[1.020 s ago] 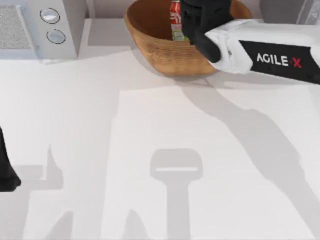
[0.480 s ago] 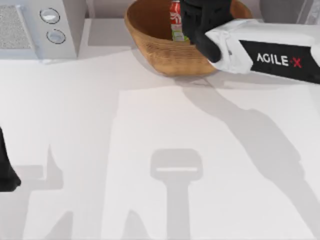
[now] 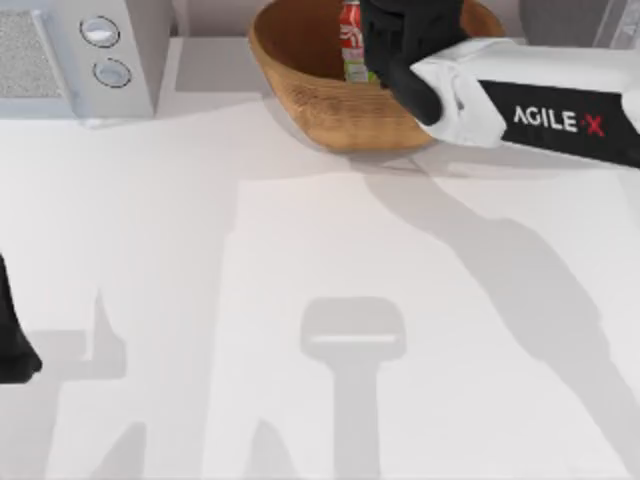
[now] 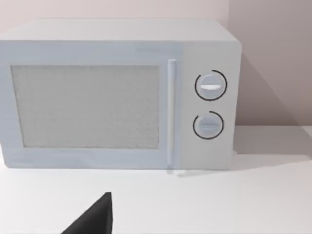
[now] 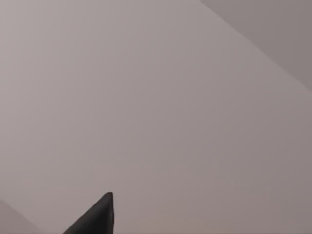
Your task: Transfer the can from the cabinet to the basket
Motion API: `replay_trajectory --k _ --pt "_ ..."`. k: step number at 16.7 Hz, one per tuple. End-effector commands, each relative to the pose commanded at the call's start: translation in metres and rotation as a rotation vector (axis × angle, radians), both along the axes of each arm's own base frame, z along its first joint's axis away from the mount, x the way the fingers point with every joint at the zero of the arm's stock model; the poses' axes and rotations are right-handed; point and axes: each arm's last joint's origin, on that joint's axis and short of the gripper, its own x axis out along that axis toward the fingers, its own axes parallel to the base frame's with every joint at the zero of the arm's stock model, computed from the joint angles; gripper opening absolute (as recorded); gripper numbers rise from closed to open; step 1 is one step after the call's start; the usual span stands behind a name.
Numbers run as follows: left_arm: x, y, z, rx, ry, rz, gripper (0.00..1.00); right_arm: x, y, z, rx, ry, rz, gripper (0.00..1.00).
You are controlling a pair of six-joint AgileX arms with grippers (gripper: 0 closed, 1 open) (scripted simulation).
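One can [image 3: 350,40] is in play, and it stands upright inside the basket [image 3: 310,95] at the top centre of the top view, its red side and green band showing just beside the black right gripper [image 3: 385,45]. That gripper hangs over the basket's right half, right against the can; whether its fingers are clamped on the can or spread apart I cannot tell, since the black wrist covers them.

The step in hand looks like the release. To do it well, I would make sure the can's base sits on the woven floor before letting go (a drop from any height could tip it), then part the fingers fully and lift straight up, clear of the rim, without brushing the can.

The microwave [image 3: 95,55] occupies the upper left of the top view. The left gripper [image 3: 12,345] sits parked at the lower left edge.
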Motion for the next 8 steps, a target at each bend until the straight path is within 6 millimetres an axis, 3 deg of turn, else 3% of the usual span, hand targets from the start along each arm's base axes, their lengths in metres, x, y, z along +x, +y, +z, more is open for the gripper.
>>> replay_trajectory --k 4,8 --pt "0.000 0.000 0.000 0.000 0.000 0.000 1.00 -0.006 -0.012 0.015 0.002 -0.005 0.006 1.00" --pt "0.000 0.000 0.000 0.000 0.000 0.000 1.00 -0.035 -0.058 0.060 -0.001 -0.007 0.011 1.00"
